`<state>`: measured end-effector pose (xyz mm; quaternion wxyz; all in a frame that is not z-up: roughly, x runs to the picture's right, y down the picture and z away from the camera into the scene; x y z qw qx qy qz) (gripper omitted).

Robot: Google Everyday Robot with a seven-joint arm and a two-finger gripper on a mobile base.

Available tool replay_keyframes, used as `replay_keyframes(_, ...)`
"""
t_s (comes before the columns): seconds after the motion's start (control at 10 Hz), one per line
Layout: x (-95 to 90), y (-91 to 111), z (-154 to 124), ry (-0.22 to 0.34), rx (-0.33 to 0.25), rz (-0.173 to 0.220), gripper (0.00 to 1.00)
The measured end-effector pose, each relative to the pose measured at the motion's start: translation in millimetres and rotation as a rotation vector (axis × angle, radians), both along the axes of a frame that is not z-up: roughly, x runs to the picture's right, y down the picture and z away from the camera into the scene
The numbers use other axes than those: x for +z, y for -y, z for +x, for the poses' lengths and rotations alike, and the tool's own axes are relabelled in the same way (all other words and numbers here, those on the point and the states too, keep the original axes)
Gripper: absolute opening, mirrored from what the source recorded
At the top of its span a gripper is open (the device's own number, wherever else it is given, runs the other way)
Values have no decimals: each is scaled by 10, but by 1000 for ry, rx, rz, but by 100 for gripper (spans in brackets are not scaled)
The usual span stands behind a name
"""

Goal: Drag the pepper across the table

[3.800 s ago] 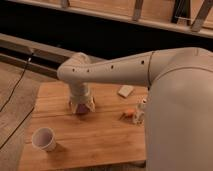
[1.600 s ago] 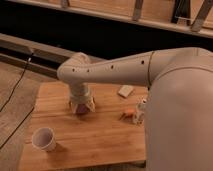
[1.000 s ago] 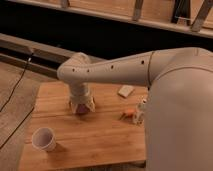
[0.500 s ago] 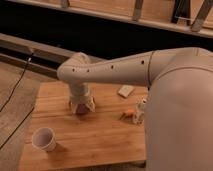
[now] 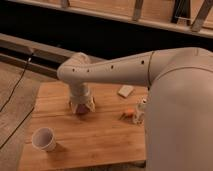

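Note:
The pepper (image 5: 129,112) is a small orange object on the right part of the wooden table (image 5: 95,145), close to the edge of my big white arm. My gripper (image 5: 82,107) points straight down at the table's left-middle, well to the left of the pepper and not touching it. It stands open, its fingers spread well above the wood. A dark reddish patch shows between them; I cannot tell what it is.
A pale flat block (image 5: 125,91) lies behind the pepper. A white cup (image 5: 44,139) stands at the front left. A small pale upright object (image 5: 140,111) sits right beside the pepper. My arm's bulk hides the table's right side.

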<state>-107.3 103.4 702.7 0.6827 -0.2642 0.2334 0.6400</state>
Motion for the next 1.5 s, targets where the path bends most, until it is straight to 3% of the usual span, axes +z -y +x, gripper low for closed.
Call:
replay_keyframes(0.3,151,21,16,29,-1,-13,65)
replay_keyframes(0.8,1029,349,424,114,13,3,65)
replay_keyframes(0.9,1181,473,572,113,18,8,65)
replay_keyframes(1.2,1389,738,916,77,18,16,65)
replay_keyframes(1.5,1525,863,1212,29,37,12,65)
